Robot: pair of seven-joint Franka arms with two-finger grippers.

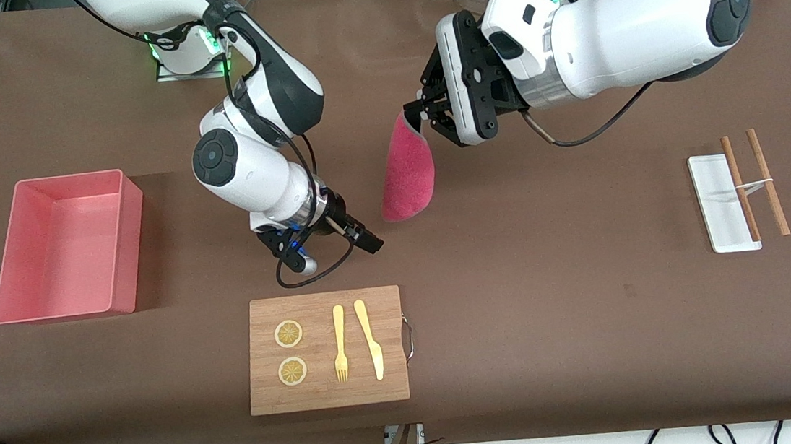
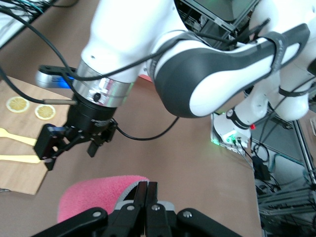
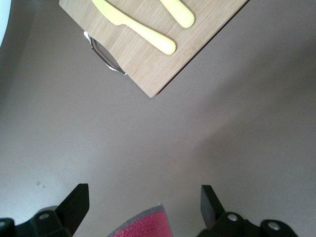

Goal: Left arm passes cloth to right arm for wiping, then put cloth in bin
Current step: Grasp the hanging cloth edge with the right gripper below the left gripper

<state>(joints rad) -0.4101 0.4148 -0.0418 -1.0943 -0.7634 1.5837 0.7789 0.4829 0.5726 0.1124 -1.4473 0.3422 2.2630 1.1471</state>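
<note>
My left gripper is up over the middle of the table, shut on the top edge of the crimson-pink cloth, which hangs down from it. In the left wrist view the fingers pinch the cloth's grey edge. My right gripper is low beside the cloth's lower end and stands open. In the right wrist view a corner of the cloth shows between the wide-apart fingers, touching neither. The pink bin stands toward the right arm's end of the table.
A wooden board with a yellow fork, a yellow knife and two lemon slices lies nearer the front camera than the right gripper. A white tray and two brown sticks lie toward the left arm's end.
</note>
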